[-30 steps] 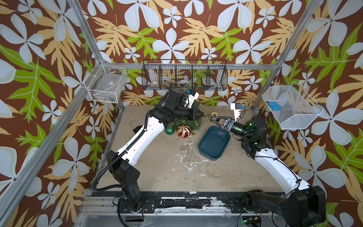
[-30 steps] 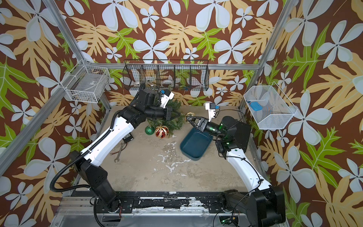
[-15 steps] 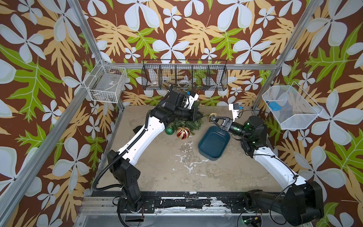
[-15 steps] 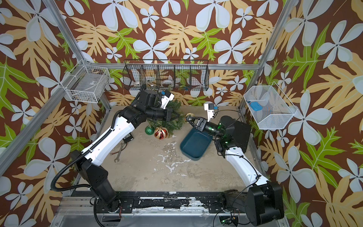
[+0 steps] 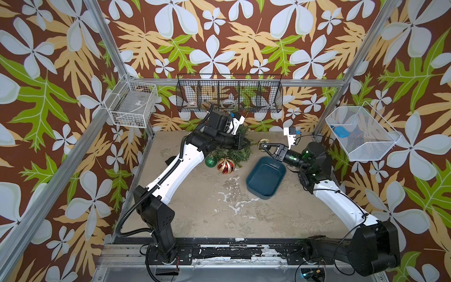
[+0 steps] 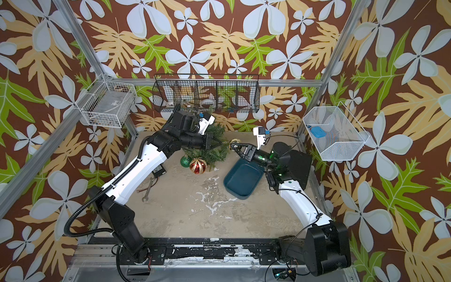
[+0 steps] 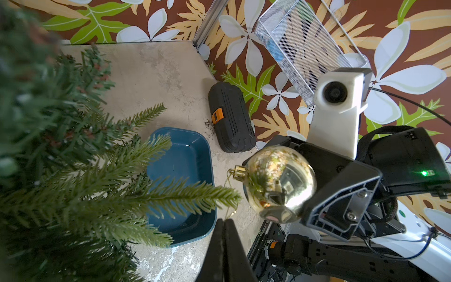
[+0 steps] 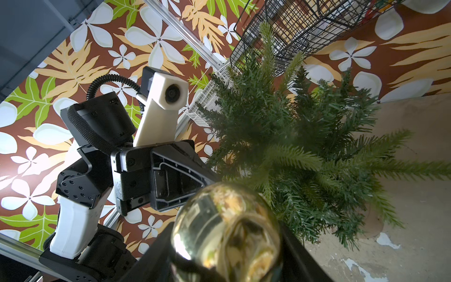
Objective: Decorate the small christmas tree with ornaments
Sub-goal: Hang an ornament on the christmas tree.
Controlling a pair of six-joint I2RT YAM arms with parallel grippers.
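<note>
Pinching the small shiny gold ball (image 7: 278,180), the right gripper (image 5: 264,146) has crept closer to the small green fir tree (image 5: 240,153) just ahead. The left gripper (image 7: 224,222) waits beside the ball, fingers pressed together. Hanging looks close.

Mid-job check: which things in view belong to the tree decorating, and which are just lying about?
Job: small christmas tree, gold bauble, green bauble, red striped bauble.
Lying about: blue tray, black case, wrench.

Left arm (image 5: 175,175) and right arm (image 5: 341,202) reach toward each other, left fingers (image 7: 218,246) pressed together, right fingers (image 7: 341,193) gripping.
</note>
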